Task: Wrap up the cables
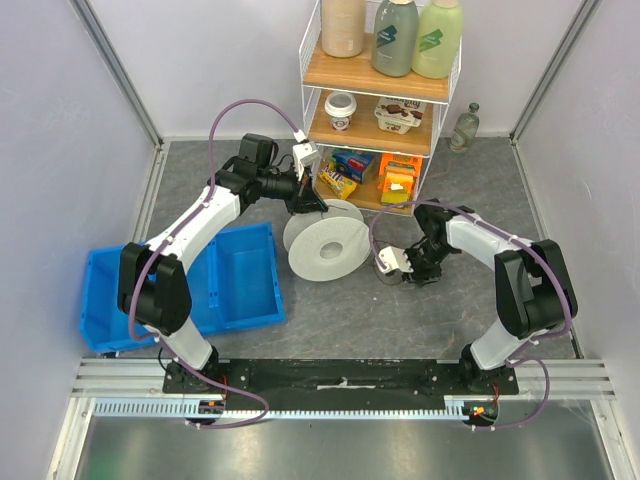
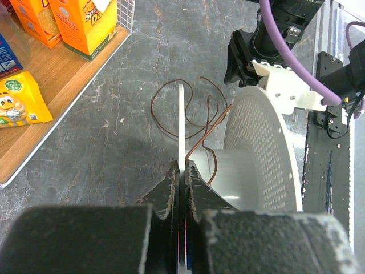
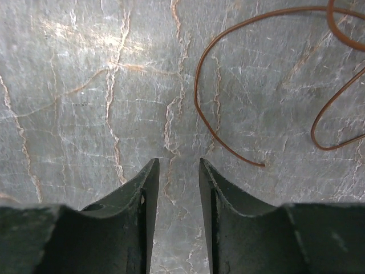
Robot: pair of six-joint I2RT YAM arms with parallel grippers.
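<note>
While the left arm (image 1: pixel 190 225) rises from its base, runs toward 1 o'clock and bends at the wrist toward 3 o'clock, its gripper (image 2: pixel 181 171) meets the spool (image 1: pixel 325 250) at the 11 o'clock side of the rim. The jaws are pinched tight on the thin edge of the near flange (image 2: pixel 181 125), which stands upright and edge-on between the two fingers (image 2: pixel 165 191) in the wrist view. Beyond that flange sits the grey hub (image 2: pixel 239 168), then the perforated far flange (image 2: pixel 262 148).

The right arm (image 1: pixel 490 240) folds back from a raised elbow at 3 o'clock and reaches toward 9 o'clock. Its gripper (image 3: pixel 177 162) points down at the table (image 1: pixel 400 310), near the spool at its 3 o'clock and apart from it. Its jaws stand a narrow gap apart with nothing between them. Whether the tips touch the table cannot be told.

The cable (image 3: pixel 195 85) is a thin dark brown wire. One strand climbs onto the hub. The rest lies in loose loops on the table at 4 o'clock of the left gripper, between the spool and the right gripper. In the right wrist view a curve of it lies at 1 o'clock of the fingertips, its free end near them at 3 o'clock, not touching.
</note>
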